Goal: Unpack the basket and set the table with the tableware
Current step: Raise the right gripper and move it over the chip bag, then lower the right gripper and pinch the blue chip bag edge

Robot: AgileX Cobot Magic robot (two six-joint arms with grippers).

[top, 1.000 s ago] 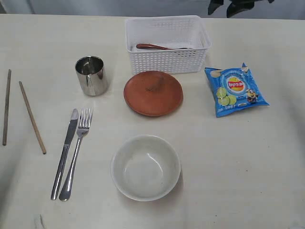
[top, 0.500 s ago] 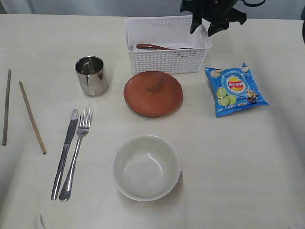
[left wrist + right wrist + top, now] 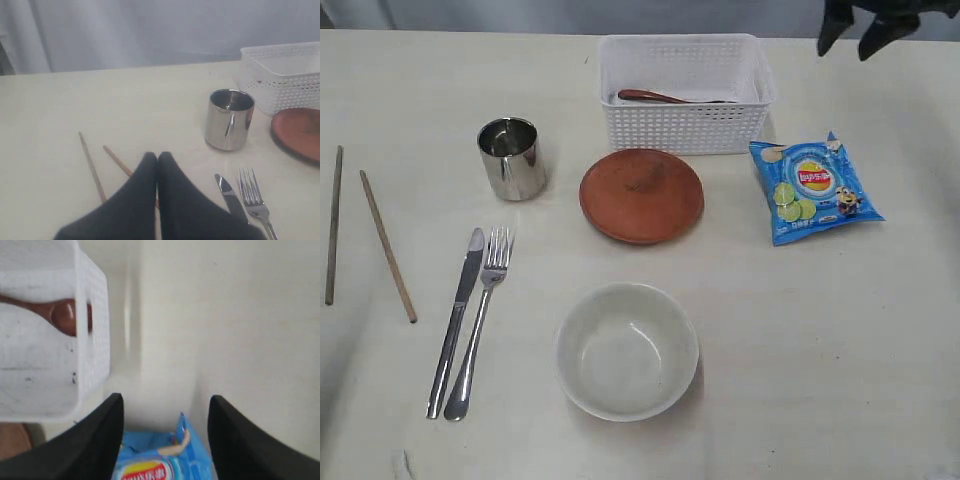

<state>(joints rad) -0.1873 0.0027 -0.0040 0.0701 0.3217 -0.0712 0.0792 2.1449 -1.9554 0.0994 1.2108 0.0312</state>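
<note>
Our right fingers (image 3: 92,445) stand wide apart and empty, beside the white lattice plastic basket (image 3: 685,125) and blue chip bag (image 3: 815,190). Our left fingers (image 3: 175,210) are pressed together, holding nothing, near two wooden chopsticks (image 3: 388,245). A dark red-brown wooden spoon (image 3: 650,97) lies in the basket. The round brown plate (image 3: 642,195), shiny steel cup (image 3: 510,160), steel knife (image 3: 460,320), steel fork (image 3: 485,310) and pale bowl (image 3: 627,350) rest on the cream table (image 3: 820,330).

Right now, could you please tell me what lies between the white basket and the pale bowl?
The brown plate lies between the basket and the bowl, as the exterior view shows.
</note>
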